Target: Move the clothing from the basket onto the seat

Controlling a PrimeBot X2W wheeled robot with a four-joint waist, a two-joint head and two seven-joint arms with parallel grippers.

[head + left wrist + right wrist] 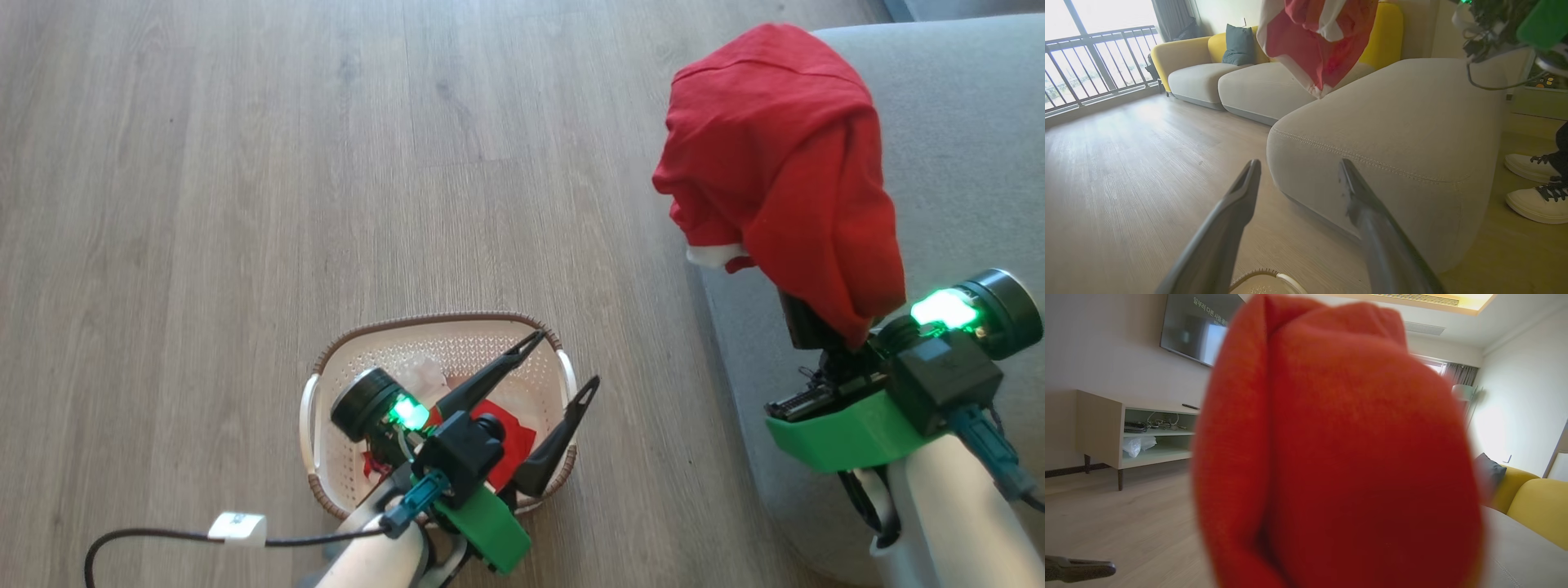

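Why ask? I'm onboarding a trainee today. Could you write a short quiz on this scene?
1. True or false: the left gripper stands open above the basket.
2. The red garment draped over the right gripper is: A) in the basket B) on the floor C) up in the air by the seat.
3. Short answer: what lies in the basket?

Key: 1 true; 2 C; 3 more red clothing.
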